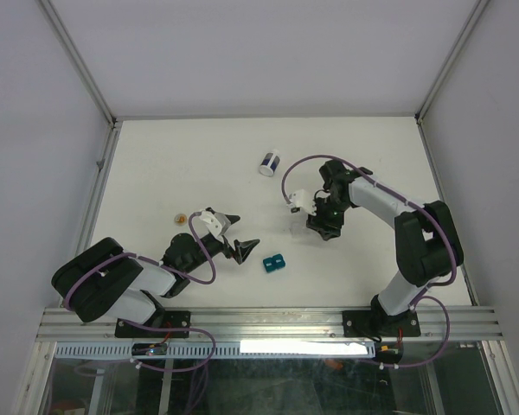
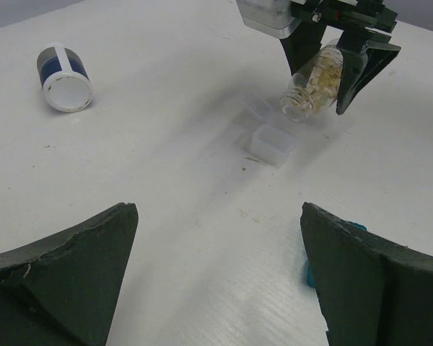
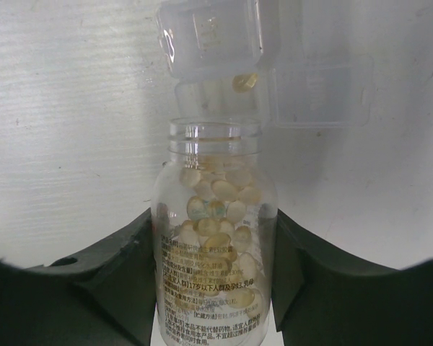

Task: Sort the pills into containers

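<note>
My right gripper, half closed, grips the bottle of pills, mouth pointing at the cups; left gripper wide, empty.

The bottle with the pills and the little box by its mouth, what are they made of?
The bottle looks like clear, glossy plastic, maybe glass: you see the pills through it. The little box looks like thin, cloudy see-through plastic: the white table shows through.
</note>
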